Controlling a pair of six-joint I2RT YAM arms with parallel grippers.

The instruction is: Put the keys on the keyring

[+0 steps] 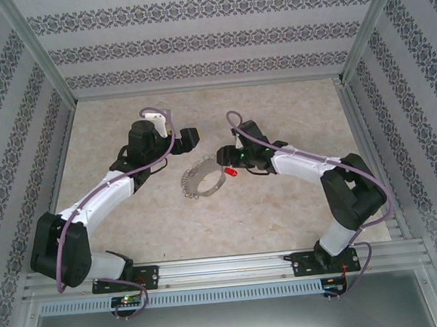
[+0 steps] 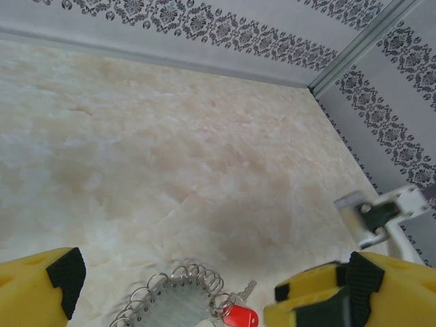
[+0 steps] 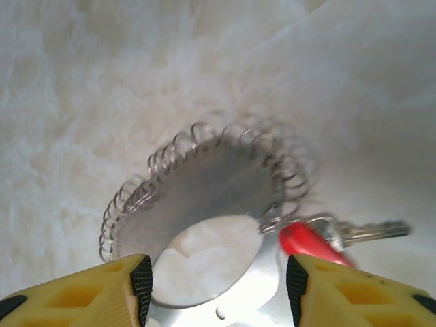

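Silver-grey flat metal hoop [image 3: 204,191] fringed with wire loops [image 3: 136,197] lies on the table below the open right pincer [image 3: 216,289]; tiny red-headed key [image 3: 306,242] beside it; left pincer [image 2: 210,276] gapes wide.

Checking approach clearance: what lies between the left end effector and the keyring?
Nothing but bare marbled tabletop separates the left end effector from the keyring, as seen in the top view.

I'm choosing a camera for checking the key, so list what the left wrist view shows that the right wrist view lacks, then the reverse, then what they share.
Left wrist: the patterned wall, a corner post, a wide stretch of table, and the left hand open. Right wrist: the ring close up, its plate's round cut-out, framed by the right hand's fingers. Both: the ring's coil-fringed rim, the red key at it, pale table.
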